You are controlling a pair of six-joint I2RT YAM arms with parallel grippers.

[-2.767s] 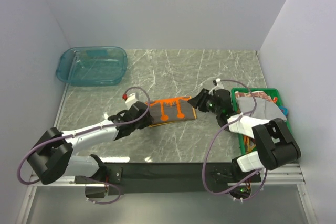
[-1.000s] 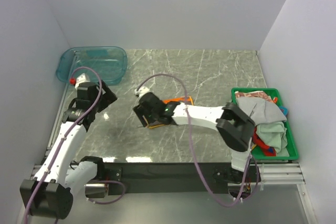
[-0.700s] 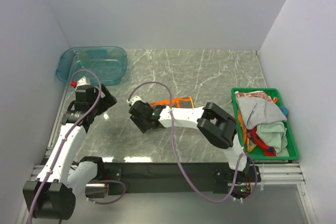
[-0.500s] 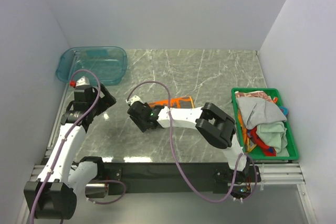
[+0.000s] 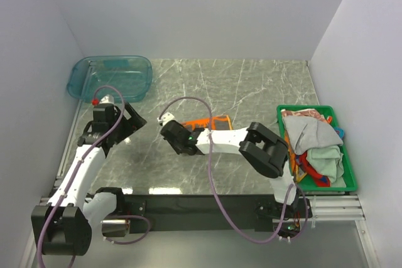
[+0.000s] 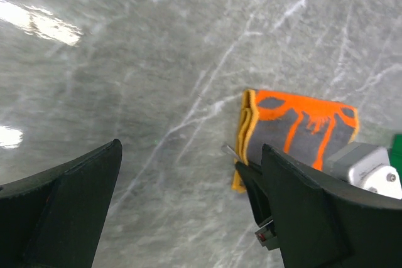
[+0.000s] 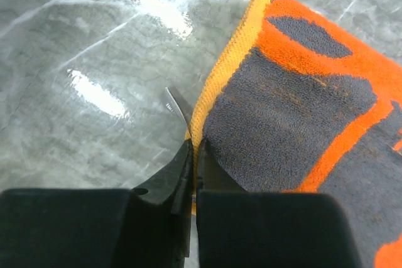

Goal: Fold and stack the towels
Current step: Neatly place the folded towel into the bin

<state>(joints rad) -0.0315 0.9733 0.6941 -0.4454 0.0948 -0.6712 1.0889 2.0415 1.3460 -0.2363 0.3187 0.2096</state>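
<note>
Orange towel (image 7: 301, 111) has its yellow edge pinched in the right jaws, which are squeezed tight on it. It lies folded small and flat on the worktop (image 5: 251, 86), near the middle. The left jaws are wide and hold nothing, off near the teal tub (image 5: 113, 78). More towels (image 5: 314, 139) sit heaped in the green crate (image 5: 282, 110). I think this is one more fold. The next move should lift that edge gently and lay it over neatly.

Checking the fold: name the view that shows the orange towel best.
Right wrist: the orange towel is closest, pile and yellow border sharp. Left wrist shows it smaller, a corner hidden. Top external shows it partly behind the right arm.
</note>
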